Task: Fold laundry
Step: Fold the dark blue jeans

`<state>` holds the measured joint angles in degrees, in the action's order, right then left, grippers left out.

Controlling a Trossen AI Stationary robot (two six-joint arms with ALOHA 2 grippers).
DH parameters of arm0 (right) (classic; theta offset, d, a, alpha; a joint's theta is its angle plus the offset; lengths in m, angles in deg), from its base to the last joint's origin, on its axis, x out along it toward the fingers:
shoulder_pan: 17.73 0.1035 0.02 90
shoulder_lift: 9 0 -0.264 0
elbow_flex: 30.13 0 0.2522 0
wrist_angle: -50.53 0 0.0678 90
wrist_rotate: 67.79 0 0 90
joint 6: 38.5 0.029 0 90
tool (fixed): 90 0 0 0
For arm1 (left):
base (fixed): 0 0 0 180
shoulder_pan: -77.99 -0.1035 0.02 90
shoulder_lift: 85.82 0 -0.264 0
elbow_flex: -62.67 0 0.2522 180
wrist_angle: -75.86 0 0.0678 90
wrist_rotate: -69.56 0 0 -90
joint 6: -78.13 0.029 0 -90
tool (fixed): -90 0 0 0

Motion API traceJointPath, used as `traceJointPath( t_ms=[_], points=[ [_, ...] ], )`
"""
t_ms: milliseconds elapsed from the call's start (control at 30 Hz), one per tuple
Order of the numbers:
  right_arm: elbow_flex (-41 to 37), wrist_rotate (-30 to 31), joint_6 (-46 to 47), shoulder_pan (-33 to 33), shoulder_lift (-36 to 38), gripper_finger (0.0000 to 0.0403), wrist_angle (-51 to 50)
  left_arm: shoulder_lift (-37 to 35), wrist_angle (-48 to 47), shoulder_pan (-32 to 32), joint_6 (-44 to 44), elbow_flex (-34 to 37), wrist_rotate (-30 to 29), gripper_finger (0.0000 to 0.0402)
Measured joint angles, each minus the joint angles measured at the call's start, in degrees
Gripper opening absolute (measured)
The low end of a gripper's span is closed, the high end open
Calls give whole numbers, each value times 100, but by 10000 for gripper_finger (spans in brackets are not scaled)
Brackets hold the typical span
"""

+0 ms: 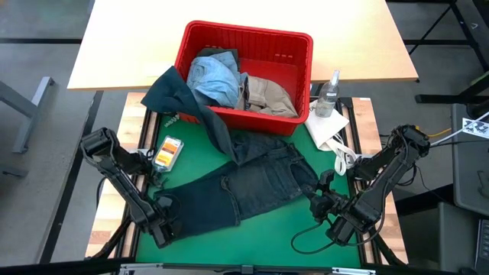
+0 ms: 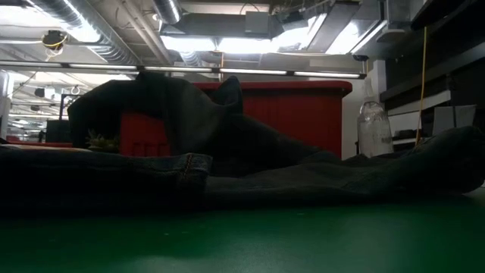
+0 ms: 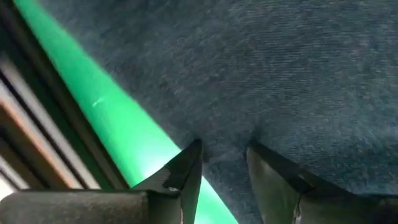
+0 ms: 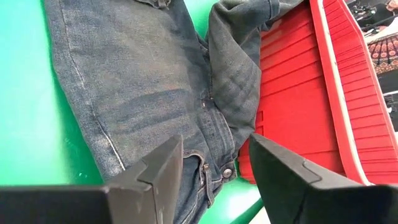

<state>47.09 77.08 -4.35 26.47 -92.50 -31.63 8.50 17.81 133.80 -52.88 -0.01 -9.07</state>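
Note:
The dark navy jeans (image 1: 244, 183) lie spread on the green mat, and one leg (image 4: 239, 68) runs up over the red basket's front rim. My left gripper (image 3: 224, 149) is open, low at the near-left leg end (image 1: 179, 218), with its tips at the denim's edge (image 3: 211, 155). My right gripper (image 4: 214, 155) is open and hovers over the waistband and button (image 4: 227, 171) at the jeans' right side (image 1: 309, 183). Light blue denim (image 1: 214, 76) and a beige khaki piece (image 1: 267, 95) lie in the basket. A dark piece (image 1: 168, 88) drapes over the basket's left corner. My left gripper comes slanting down at the edge of the jeans' leg (image 3: 214, 158) where it lies flat on the mat. The denim's edge runs between the open fingertips (image 3: 193, 152). I cannot tell whether the tips touch the cloth.
The red basket (image 1: 302, 46) stands at the mat's far edge. A spray bottle (image 1: 330, 95) and a white cloth (image 1: 328, 126) sit to its right. A small orange and white packet (image 1: 168, 151) lies on the mat's left. A black cable (image 1: 306, 238) loops near the right arm.

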Motion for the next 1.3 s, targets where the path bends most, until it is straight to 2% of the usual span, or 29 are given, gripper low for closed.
traceJointPath(
  t_ms=[233, 333, 533, 600, 833, 1033, 1300],
  points=[
    [0, -2, 0, 2, 0, 186, 4, 23, -4, 12, 136, 1, -125, 117],
    [0, 0, 0, 0, 0, 186, 4, 25, -2, 12, 155, 6, -168, 91],
    [0, 0, -2, 0, 0, 186, 4, 38, -12, 15, 144, 14, -194, 14],
    [0, 0, -2, 0, 2, 186, 4, 38, -10, 10, 142, 14, -172, 6],
    [0, 0, -2, 0, 0, 186, 2, 55, 69, -177, 341, 23, 511, 60],
    [0, 0, -13, 1, 0, 186, -7, 80, 308, -422, 562, 36, 1580, 120],
    [0, 0, -15, 2, 0, 186, -17, 66, 344, -468, 694, 34, 1857, 161]
  ],
)
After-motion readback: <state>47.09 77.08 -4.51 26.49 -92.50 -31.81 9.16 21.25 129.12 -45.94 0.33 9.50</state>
